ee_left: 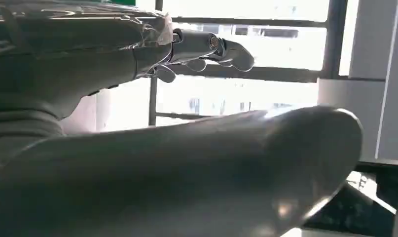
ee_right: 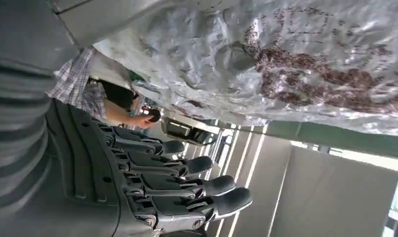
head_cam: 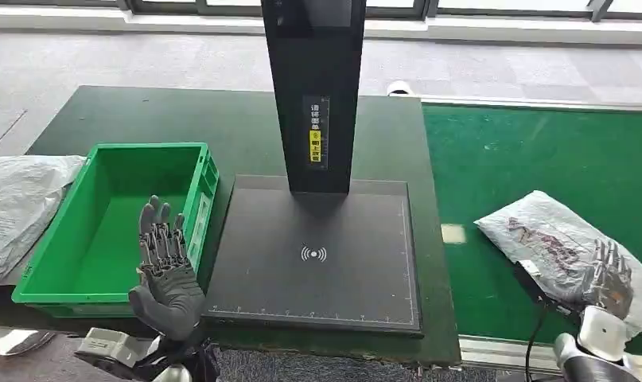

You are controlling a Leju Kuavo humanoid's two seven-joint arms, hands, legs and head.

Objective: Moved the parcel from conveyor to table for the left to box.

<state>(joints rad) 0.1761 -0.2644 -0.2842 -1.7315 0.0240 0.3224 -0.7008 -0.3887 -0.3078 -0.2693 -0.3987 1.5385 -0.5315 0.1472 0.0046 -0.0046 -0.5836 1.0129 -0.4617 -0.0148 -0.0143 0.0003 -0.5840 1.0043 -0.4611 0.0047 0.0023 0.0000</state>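
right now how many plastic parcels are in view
2. One parcel lies on the green conveyor at the right, by the right robot hand. The other lies at the far left, beside the green box, partly cut off by the frame edge.

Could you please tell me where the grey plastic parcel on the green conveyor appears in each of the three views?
Head view: the parcel lies at the right on the green conveyor, with the right hand at its near end.
Left wrist view: not in it.
Right wrist view: the parcel spans the picture's upper part, facing the fingers.
Shared landmark: the right hand beside the parcel.
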